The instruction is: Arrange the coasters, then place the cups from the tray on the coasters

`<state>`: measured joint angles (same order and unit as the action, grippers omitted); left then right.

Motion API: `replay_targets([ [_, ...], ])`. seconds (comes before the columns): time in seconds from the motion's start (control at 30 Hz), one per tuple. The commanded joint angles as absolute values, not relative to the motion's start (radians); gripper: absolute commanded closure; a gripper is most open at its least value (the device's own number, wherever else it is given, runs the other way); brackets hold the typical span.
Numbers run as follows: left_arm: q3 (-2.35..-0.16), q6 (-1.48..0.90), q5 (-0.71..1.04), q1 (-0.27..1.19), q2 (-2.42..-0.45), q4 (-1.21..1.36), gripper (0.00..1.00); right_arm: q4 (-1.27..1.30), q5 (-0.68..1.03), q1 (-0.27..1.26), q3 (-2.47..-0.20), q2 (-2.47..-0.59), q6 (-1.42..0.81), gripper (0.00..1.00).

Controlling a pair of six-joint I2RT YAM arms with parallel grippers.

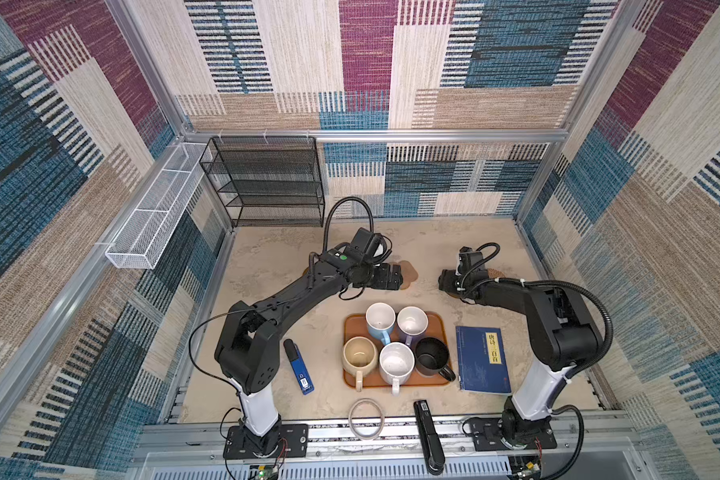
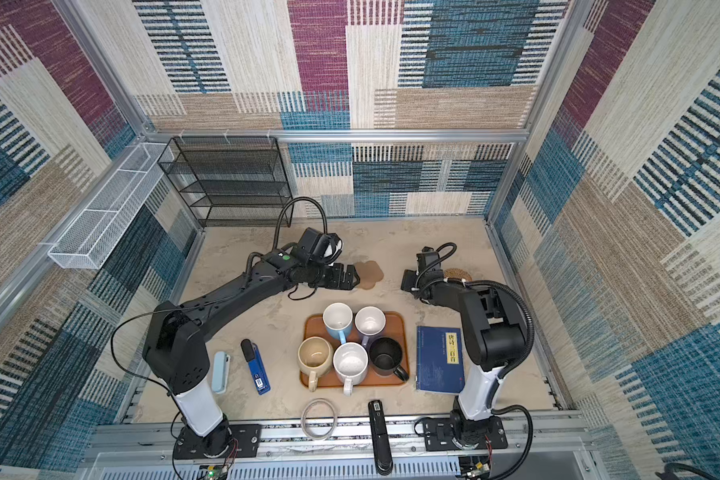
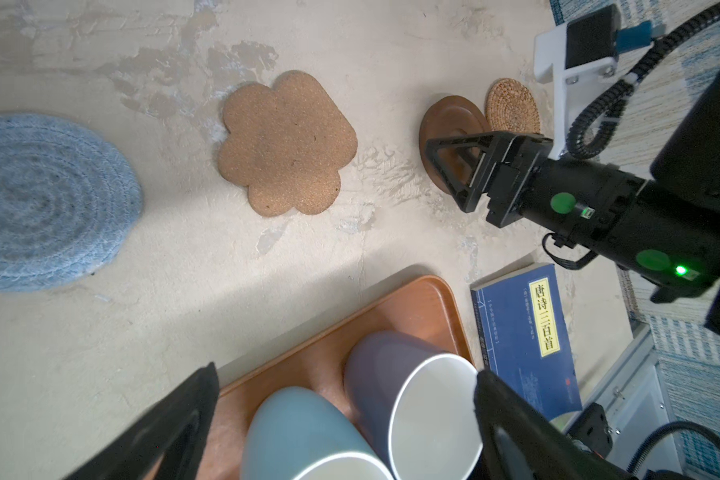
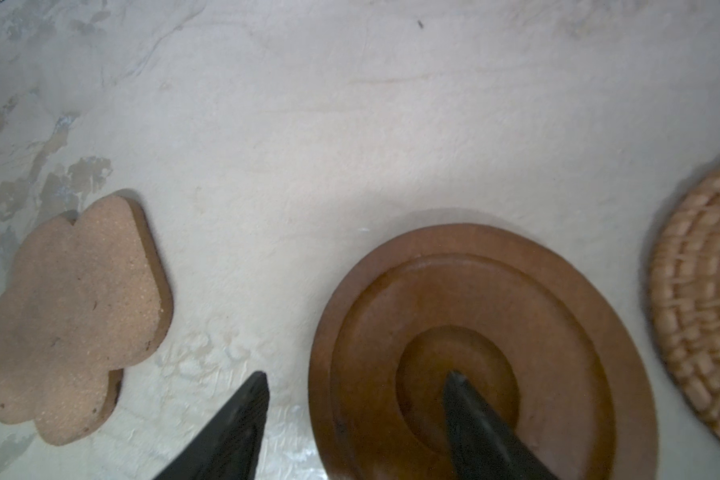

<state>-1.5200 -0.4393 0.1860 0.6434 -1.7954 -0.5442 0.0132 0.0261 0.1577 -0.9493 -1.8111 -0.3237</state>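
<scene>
Nearest me, at the tray's 6 o'clock: one clear ring and one black bar-shaped tool at the desk edge. At its 9 o'clock is one blue stapler-like tool. One pale case shows in a top view, just beside the left arm's base. At 3 o'clock lies one dark blue book.

The tray sits mid-desk, toward 6 o'clock. I count five cups, all upright on it: light blue cup at 11, lavender cup at 1, beige cup at 8, speckled white cup at 6, black cup at 4.

Left fingers: spread wide, empty, above the desk at the tray's 12 o'clock. In both top views they cover part of the tan flower coaster.

I'm sure of four coasters, in a row past the tray.
- The blue-grey woven round is cut off in the left wrist view and hidden under the left arm in both top views.
- The flower is at 12.
- One brown disc is near 1–2.
- The rattan round is just beside the disc, cut off, mostly behind the right wrist from above.

A brown sliver peeks out by the left forearm; I can't name it.

Right fingers: apart, pinching nothing, straddling the disc's rim, with one tip over its sunken centre and one over bare desk.

Farthest, at 11 o'clock: one black mesh shelf and one white mesh basket on the wall.
</scene>
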Motion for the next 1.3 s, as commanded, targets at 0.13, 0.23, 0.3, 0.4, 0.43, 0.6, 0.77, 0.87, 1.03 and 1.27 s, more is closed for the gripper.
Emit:
replay_targets([
  [0.13,-1.505,-0.408,0.15,0.641,-1.785,-0.539,0.02,0.012,0.096,0.16,-0.983,-1.863,-0.321,0.37],
  [0.23,-1.493,-0.41,0.147,0.64,-1.777,-0.531,0.01,0.012,0.122,0.165,-0.995,-1.875,-0.321,0.38],
  [0.3,-1.484,-0.408,0.144,0.639,-1.773,-0.527,0.02,0.001,0.127,0.173,-1.015,-1.891,-0.319,0.39],
  [0.4,-1.473,-0.41,0.14,0.637,-1.764,-0.524,0.01,-0.018,0.13,0.186,-1.048,-1.919,-0.314,0.41],
  [0.43,-1.469,-0.408,0.139,0.636,-1.762,-0.52,0.02,-0.023,0.129,0.191,-1.056,-1.925,-0.313,0.41],
  [0.6,-1.452,-0.41,0.137,0.631,-1.751,-0.515,0.02,-0.031,0.118,0.214,-1.085,-1.947,-0.317,0.41],
  [0.77,-1.441,-0.408,0.135,0.623,-1.739,-0.514,0.01,-0.062,0.088,0.218,-1.143,-2.002,-0.327,0.42],
  [0.87,-1.425,-0.41,0.133,0.622,-1.726,-0.506,0.01,-0.053,0.104,0.221,-1.155,-2.017,-0.331,0.43],
  [1.03,-1.407,-0.413,0.134,0.62,-1.714,-0.496,0.02,-0.054,0.12,0.228,-1.173,-2.02,-0.333,0.43],
  [1.27,-1.397,-0.415,0.132,0.616,-1.701,-0.489,0.02,-0.071,0.109,0.245,-1.208,-2.028,-0.331,0.44],
])
